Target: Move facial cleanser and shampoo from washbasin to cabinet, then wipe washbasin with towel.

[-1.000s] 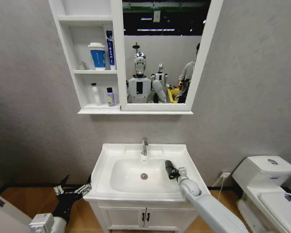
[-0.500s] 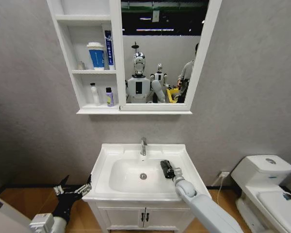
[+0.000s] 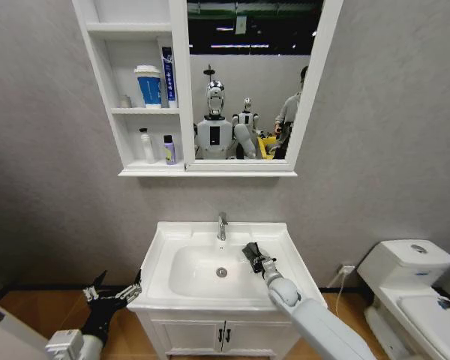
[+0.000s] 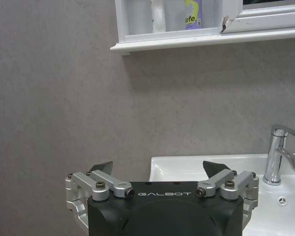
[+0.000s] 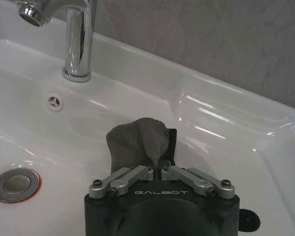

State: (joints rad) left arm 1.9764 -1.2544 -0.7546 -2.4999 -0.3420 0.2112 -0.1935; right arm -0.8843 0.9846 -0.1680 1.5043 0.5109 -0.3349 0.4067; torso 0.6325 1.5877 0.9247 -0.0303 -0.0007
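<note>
black tool (image 5: 160, 167) housings marked galbot, silver screwed finger links, dark fingertips (image 4: 102, 167), pale grey-white arms

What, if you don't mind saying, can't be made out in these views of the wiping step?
- Contact between the towel and the washbasin: in the right wrist view the right gripper hides the cloth's underside.
- Labels on the cabinet bottles: too small in the head view, cut off by the edge in the left wrist view.
</note>
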